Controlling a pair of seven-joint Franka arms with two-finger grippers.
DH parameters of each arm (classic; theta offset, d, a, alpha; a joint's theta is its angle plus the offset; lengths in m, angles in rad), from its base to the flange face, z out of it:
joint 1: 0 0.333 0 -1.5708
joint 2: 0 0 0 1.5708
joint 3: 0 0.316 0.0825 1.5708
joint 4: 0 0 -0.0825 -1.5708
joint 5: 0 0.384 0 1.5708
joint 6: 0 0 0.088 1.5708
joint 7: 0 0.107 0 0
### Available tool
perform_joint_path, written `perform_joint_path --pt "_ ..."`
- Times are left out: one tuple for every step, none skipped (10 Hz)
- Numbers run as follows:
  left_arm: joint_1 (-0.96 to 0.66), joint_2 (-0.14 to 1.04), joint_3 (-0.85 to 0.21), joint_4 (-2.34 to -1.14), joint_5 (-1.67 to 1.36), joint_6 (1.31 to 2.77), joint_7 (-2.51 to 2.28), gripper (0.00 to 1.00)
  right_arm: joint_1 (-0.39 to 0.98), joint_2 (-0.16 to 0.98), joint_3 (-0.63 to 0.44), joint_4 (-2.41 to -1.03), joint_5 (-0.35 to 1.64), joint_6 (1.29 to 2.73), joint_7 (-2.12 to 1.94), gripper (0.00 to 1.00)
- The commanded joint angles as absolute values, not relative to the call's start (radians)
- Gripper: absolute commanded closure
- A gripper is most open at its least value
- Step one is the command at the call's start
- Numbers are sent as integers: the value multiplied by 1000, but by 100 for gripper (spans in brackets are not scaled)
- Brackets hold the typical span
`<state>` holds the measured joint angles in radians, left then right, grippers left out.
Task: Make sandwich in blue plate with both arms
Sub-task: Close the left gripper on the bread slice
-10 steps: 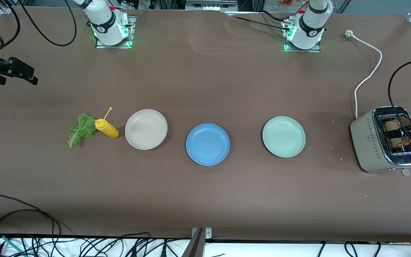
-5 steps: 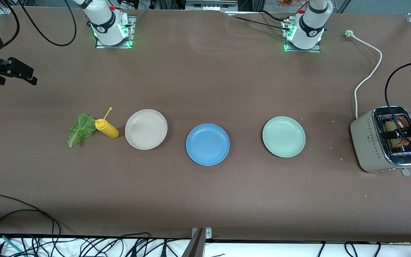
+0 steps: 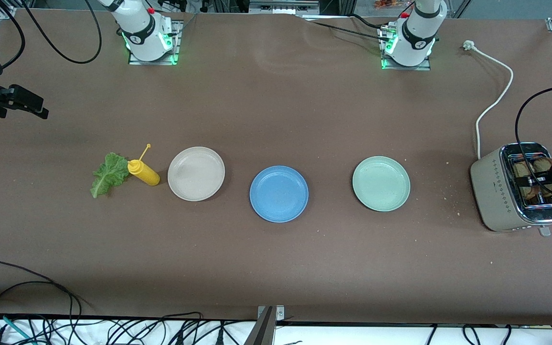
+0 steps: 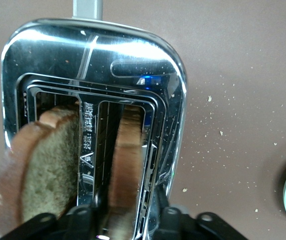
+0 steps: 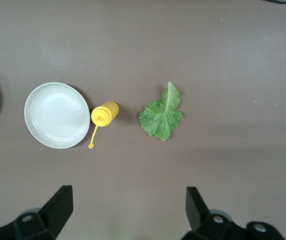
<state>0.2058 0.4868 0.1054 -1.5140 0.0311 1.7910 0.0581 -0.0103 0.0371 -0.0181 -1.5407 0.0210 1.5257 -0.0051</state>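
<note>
The blue plate (image 3: 279, 193) lies mid-table with nothing on it; no sandwich is in view. Two brown toast slices stand in the silver toaster (image 3: 494, 191) at the left arm's end. My left gripper (image 3: 537, 181) is down on the toaster, open. Its jaws (image 4: 125, 222) straddle one slice (image 4: 125, 165), and slot metal shows between one finger and the bread. The other slice (image 4: 42, 165) stands beside it. A green lettuce leaf (image 3: 108, 175) lies at the right arm's end. My right gripper (image 3: 41, 108) hangs open and empty over bare table there, its wrist view looking down on the leaf (image 5: 162, 116).
A yellow squeeze bottle (image 3: 144, 173) lies between the lettuce and a beige plate (image 3: 196, 173). A pale green plate (image 3: 381, 183) sits between the blue plate and the toaster. The toaster's white cable (image 3: 494, 103) runs toward the left arm's base. Crumbs dot the table near the toaster.
My left gripper has sunk a little onto the toaster and its jaws have narrowed around one slice. The right gripper has drifted slightly toward the table's edge.
</note>
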Motion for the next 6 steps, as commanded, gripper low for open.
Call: perform_joint_path --pt "210 494 104 -1506 52 1798 77 100 -17 40 -15 -1560 9 1546 -2 0" --pt "210 494 104 -1506 52 1798 77 100 -20 40 -29 -1562 11 1543 -2 0" --pt "210 492 104 -1505 52 1798 77 100 -20 38 -40 -1565 11 1533 -5 0" --pt "209 489 104 -1503 52 1796 75 100 -20 38 -51 -1566 11 1525 -9 0" --pt "209 483 104 -1502 52 1793 74 100 -20 38 -51 -1566 12 1523 -9 0" --pt "209 462 103 -1500 52 1770 72 100 -20 38 -51 -1566 12 1523 -9 0"
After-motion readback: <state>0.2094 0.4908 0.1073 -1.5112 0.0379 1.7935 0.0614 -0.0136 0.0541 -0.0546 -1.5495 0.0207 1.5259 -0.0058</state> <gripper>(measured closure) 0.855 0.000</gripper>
